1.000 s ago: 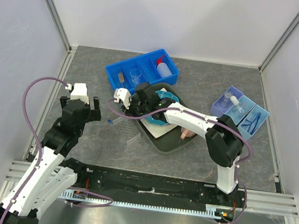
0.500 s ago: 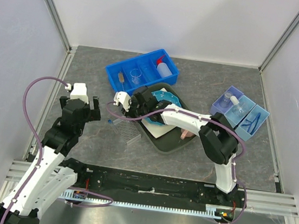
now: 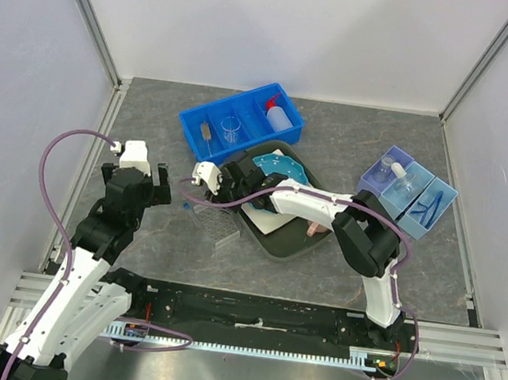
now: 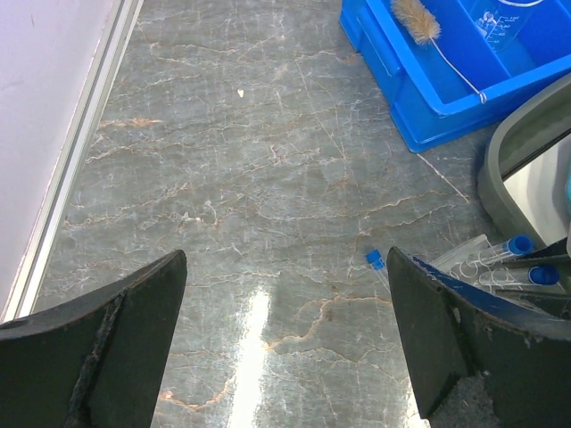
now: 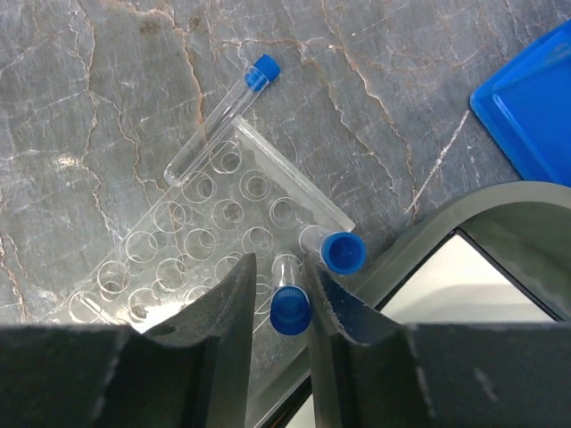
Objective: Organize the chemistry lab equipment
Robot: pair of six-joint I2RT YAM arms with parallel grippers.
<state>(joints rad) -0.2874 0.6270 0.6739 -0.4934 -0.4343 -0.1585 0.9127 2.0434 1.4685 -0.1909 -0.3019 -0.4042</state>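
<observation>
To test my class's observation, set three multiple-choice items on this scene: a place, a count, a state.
1. The small brush lies: A in the blue bin; B on the plate; C in the mug.
2. Blue-capped vials in the right wrist view: A one; B three; C five.
3. The left hand is: A shut on a vial; B shut on the brush; C wide open, empty.
Answers: A, bristles rest inside the bin; B, two in the clear rack, one beside it; C, jaws far apart, nothing between.
</observation>
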